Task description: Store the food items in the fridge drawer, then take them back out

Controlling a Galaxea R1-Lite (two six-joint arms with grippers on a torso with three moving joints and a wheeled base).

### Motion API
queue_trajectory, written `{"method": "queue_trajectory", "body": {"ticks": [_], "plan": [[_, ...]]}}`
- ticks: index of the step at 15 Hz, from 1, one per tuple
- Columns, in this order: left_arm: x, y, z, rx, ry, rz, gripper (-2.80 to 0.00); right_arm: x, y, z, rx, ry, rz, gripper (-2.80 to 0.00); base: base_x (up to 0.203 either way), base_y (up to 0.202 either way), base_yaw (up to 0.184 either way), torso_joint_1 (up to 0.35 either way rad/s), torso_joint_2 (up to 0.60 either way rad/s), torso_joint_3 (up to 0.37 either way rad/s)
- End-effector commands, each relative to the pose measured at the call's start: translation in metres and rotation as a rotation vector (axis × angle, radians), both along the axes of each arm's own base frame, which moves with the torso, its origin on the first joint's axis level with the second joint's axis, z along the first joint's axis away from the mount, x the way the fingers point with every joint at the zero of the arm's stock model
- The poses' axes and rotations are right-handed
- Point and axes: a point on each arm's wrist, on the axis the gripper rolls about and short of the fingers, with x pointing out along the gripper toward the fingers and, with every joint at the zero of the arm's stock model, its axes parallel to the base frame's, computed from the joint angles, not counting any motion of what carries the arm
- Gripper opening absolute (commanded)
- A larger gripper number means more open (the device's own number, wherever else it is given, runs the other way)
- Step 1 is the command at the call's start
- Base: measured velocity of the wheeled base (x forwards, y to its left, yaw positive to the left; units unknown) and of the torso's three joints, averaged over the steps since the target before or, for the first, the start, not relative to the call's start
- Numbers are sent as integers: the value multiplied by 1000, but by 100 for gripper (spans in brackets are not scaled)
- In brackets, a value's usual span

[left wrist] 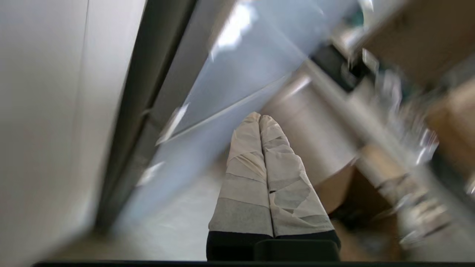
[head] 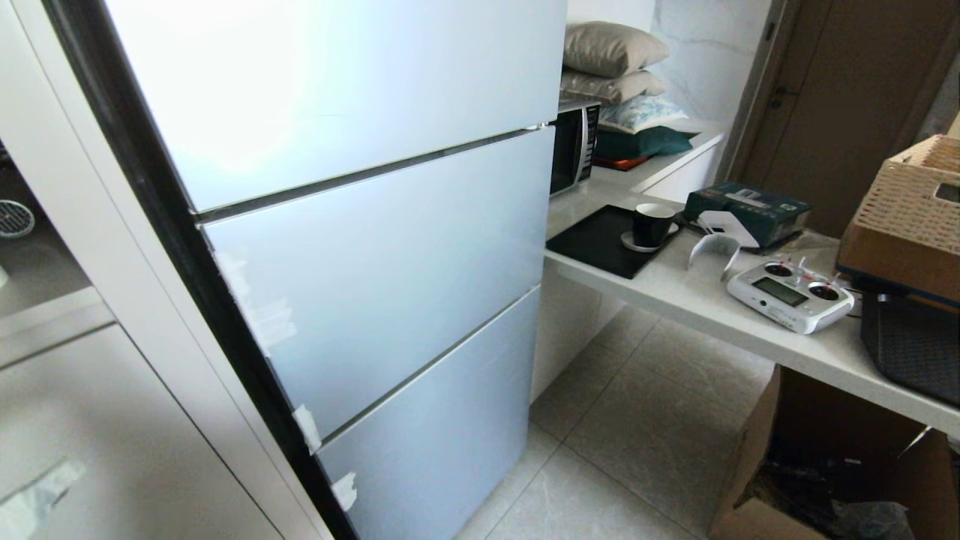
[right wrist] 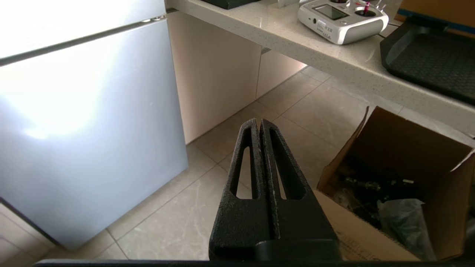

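Observation:
A tall fridge (head: 375, 247) with pale blue-grey frosted panels stands closed in front of me. The food items and the fridge drawer are out of view. Neither arm shows in the head view. In the left wrist view my left gripper (left wrist: 259, 118), its fingers wrapped in pale tape, is shut with nothing between them; it hangs low beside the fridge's lower panels (left wrist: 230, 92). My right gripper (right wrist: 258, 122) has black fingers pressed together, empty, over the tiled floor (right wrist: 193, 207) to the right of the fridge (right wrist: 85, 122).
A white counter (head: 697, 300) juts out right of the fridge, carrying a black tray with a cup (head: 651, 225), a white remote controller (head: 789, 294), a wicker basket (head: 907, 210) and a black mat (head: 911, 341). An open cardboard box (head: 825, 465) sits under it. White cabinets (head: 90, 420) stand left.

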Motion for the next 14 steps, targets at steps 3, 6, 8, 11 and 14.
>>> {"method": "queue_trajectory", "body": {"ticks": [3, 6, 8, 11, 14], "plan": [[102, -3, 11, -104, -12, 117, -280, 0, 0, 0, 8, 0, -3, -280, 0, 0, 0, 0, 0, 0], [129, 2, 30, -148, -172, 270, -280, 0, 0, 0, 12, 0, -5, -280, 0, 0, 0, 0, 0, 0], [141, 1, 28, -176, -151, 272, -280, 0, 0, 0, 12, 0, -5, -280, 0, 0, 0, 0, 0, 0], [151, 0, 29, -237, -146, 223, -280, 0, 0, 0, 17, 0, -9, -280, 0, 0, 0, 0, 0, 0], [166, -1, 30, -239, -143, 214, -280, 0, 0, 0, 21, -1, -10, -280, 0, 0, 0, 0, 0, 0]]}}
